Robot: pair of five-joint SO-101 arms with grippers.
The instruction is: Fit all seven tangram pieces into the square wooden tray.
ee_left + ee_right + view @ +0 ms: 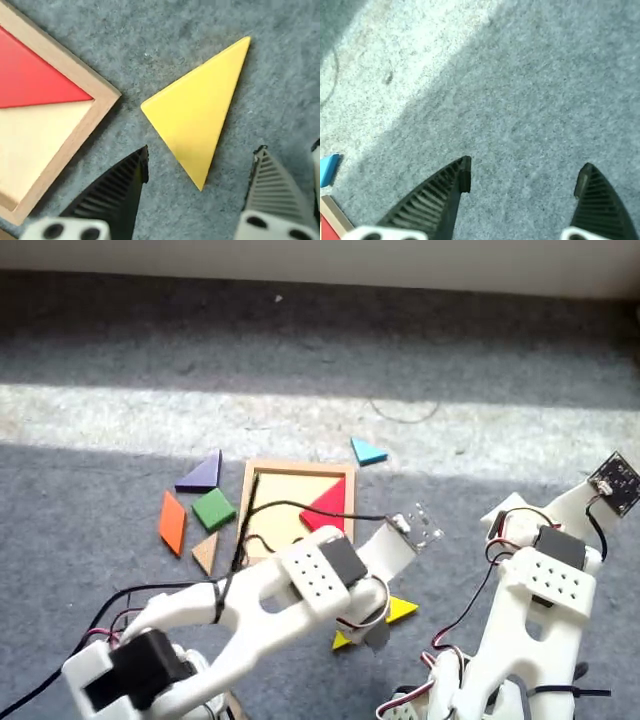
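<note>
I see tray [300, 466] pale wood | red triangle [330, 505] | yellow triangle [197, 117] | blue triangle [367, 451] | purple triangle [203, 474] | tan triangle [206, 552] | green square [213, 509] | orange parallelogram [173, 523] | carpet [100, 360] mottled grey | left gripper [202, 150] ribbed, one side black, one white | right gripper [525, 170] ribbed black | arms [540, 640] white

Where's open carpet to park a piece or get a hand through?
Free: carpet between blue triangle and right arm; sunlit strip beyond the tray; tray floor beside red triangle. Crowded: tray's left, with purple triangle, green square, orange parallelogram, tan triangle; near side, left arm over yellow triangle.
</note>
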